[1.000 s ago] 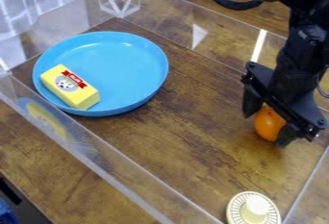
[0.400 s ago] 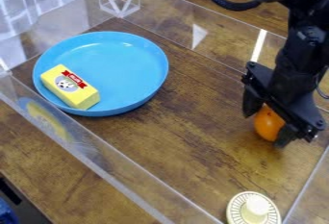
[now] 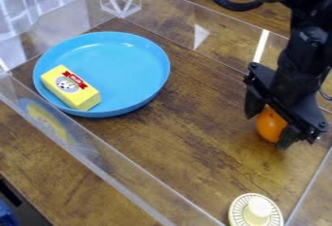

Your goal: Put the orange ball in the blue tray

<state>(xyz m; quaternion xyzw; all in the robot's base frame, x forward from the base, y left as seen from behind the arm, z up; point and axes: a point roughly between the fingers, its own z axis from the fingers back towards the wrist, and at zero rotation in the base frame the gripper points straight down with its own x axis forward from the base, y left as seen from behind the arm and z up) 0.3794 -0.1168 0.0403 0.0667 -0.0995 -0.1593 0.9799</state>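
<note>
The orange ball [image 3: 269,126] rests on the wooden table at the right, partly covered by the black gripper [image 3: 278,123] that stands over it, pointing steeply down. The fingers straddle the ball with the jaws wide; no lift shows, and I cannot tell whether the pads touch it. The blue tray [image 3: 136,55] sits at the left, well apart from the ball. Inside the tray lies a yellow block with a red label [image 3: 69,87].
A small cream round disc [image 3: 255,211] lies at the bottom right edge. Clear plastic walls [image 3: 78,123] fence the table at the front, left and back. Bare wood spans the stretch between tray and ball.
</note>
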